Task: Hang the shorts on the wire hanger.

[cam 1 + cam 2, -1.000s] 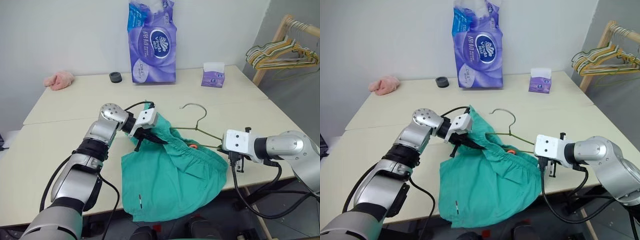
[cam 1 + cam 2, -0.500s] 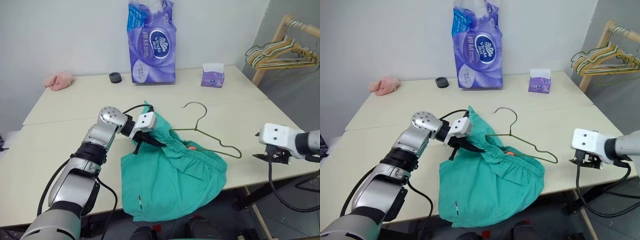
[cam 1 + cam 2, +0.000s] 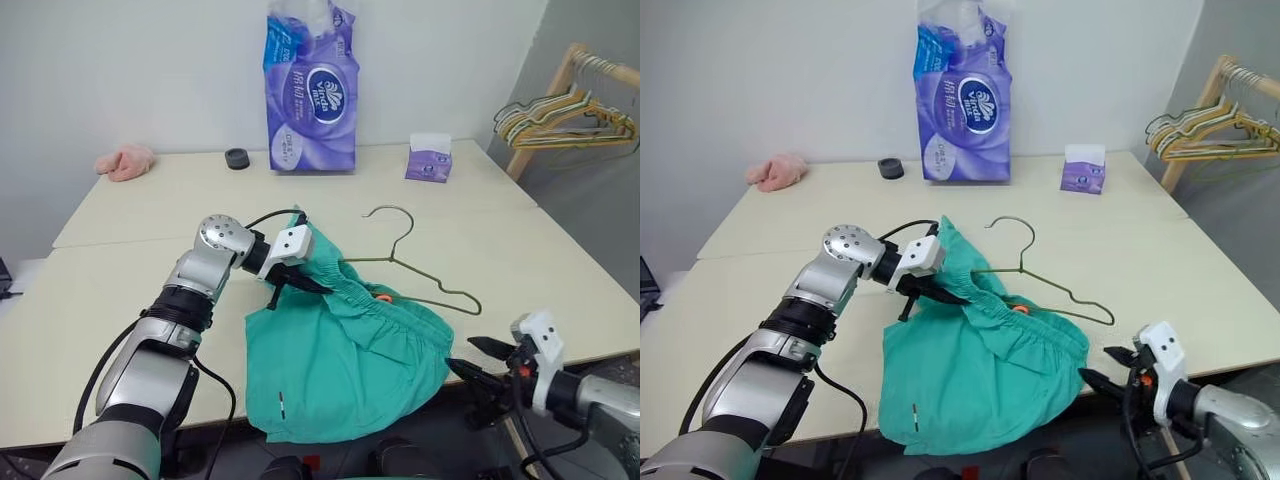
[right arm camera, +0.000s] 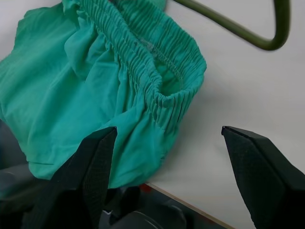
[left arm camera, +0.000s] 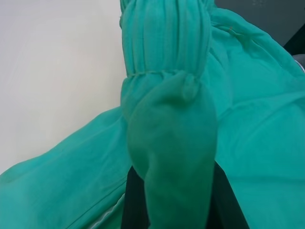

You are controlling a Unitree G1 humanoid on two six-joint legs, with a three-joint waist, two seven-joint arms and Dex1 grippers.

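Left eye view: the teal-green cloth shorts [image 3: 340, 360] are draped over the cream table's [image 3: 120, 270] front edge, clamped by the left gripper [image 3: 300, 283]. The thin olive-green wire hanger [image 3: 415, 275], released since earlier, lies beside them; the right gripper [image 3: 480, 358] is spread wide, lowered at the near edge.

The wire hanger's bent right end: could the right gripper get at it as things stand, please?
Probably yes. The right gripper is open at the table's near edge, and the wire hanger's bent end lies on bare tabletop beyond the shorts, with nothing between.
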